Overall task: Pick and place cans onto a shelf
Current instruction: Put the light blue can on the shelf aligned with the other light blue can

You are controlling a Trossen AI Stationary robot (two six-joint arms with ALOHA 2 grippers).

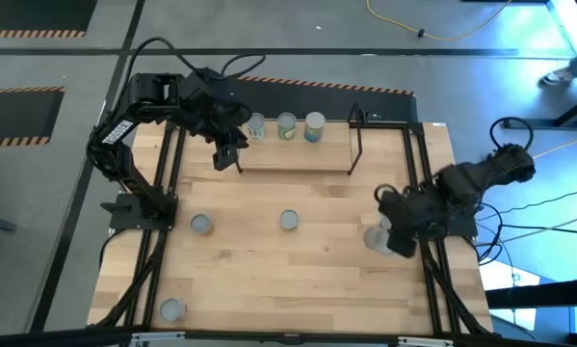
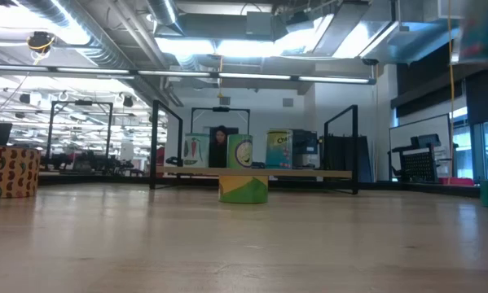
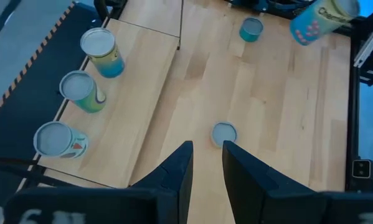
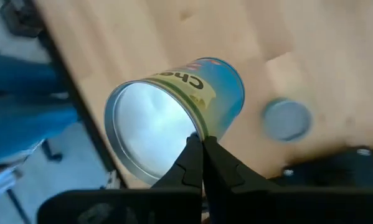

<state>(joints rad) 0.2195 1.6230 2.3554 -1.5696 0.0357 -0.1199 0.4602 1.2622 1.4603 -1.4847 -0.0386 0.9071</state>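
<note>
Big pale wooden tabletop with black rails, everything sits on it. Low shelf, light board with black wire frame, at far edge. Three cans in row along shelf's back edge, presumably parked there to leave front free. Left gripper hovers over shelf's left end, fingers apart, holding nothing. Right gripper, well off shelf's right-front, pinches rim of blue-and-yellow tin, tilted, lifted, likely shelf-bound. Loose silver-topped cans wait out front of shelf.
</note>
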